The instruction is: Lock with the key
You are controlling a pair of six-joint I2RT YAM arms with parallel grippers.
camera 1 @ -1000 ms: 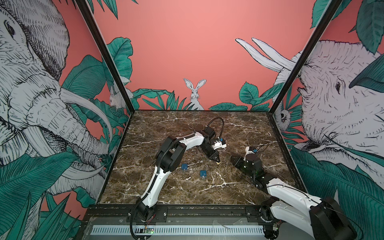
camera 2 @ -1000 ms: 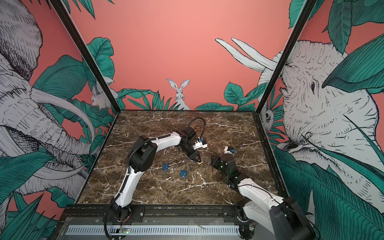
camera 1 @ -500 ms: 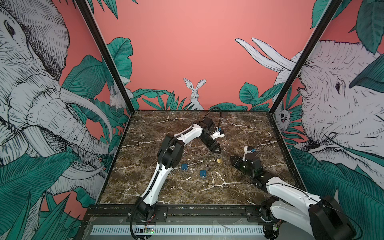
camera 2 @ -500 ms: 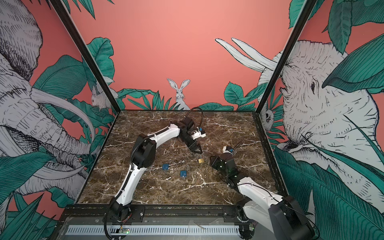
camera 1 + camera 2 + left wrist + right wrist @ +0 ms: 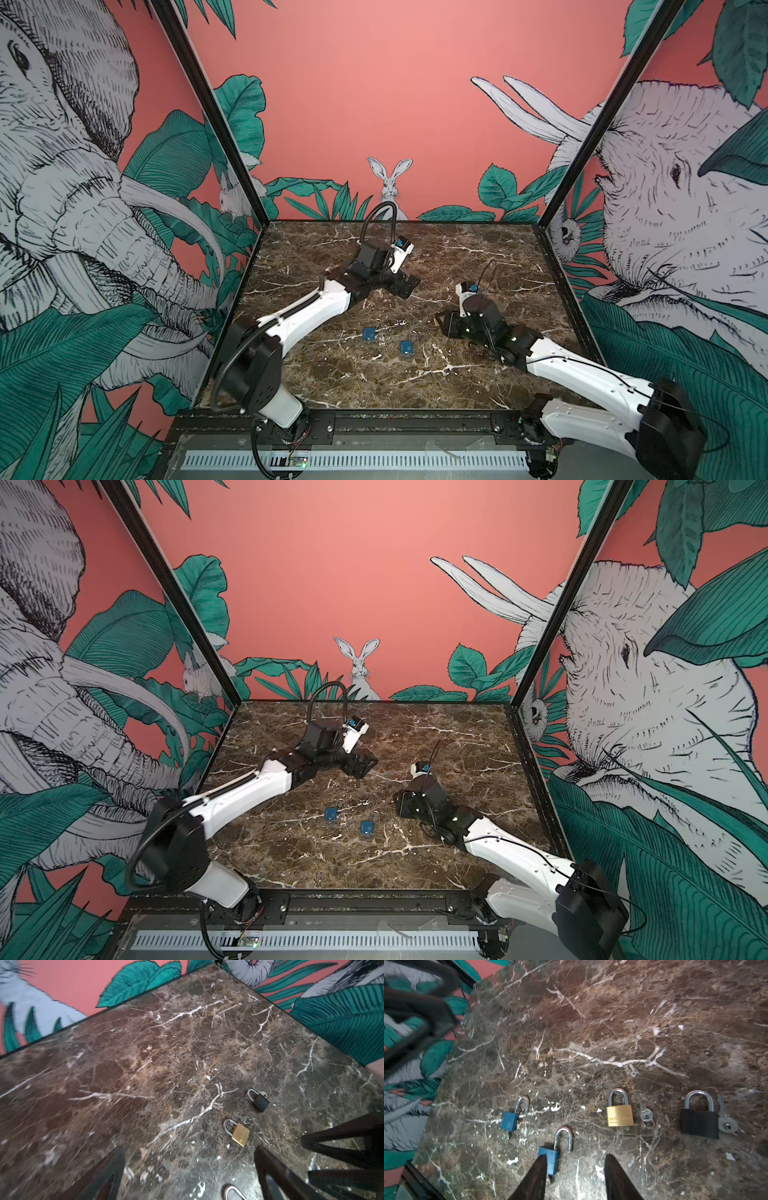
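Observation:
In the right wrist view several padlocks lie on the marble. A small blue padlock (image 5: 508, 1121) has a key in its base and its shackle swung open. A second blue padlock (image 5: 549, 1159), also open, lies partly hidden behind one finger of my right gripper (image 5: 576, 1156), which is open and holds nothing. The brass padlock (image 5: 619, 1115) and its loose key (image 5: 644, 1114) lie beside the black padlock (image 5: 699, 1124) and its key (image 5: 726, 1124); both are shut. My left gripper (image 5: 190, 1148) hangs wide open and empty above the table, short of the brass padlock (image 5: 240, 1133).
In both top views the two blue padlocks (image 5: 368, 334) (image 5: 406, 347) lie mid-table between the arms. The left gripper (image 5: 409, 286) is raised behind them; the right gripper (image 5: 444, 322) is low at their right. Walls close three sides.
The left gripper opened, leaving the brass padlock on the table, then pulled back and up. The right gripper has widened a little and stayed near the padlocks.

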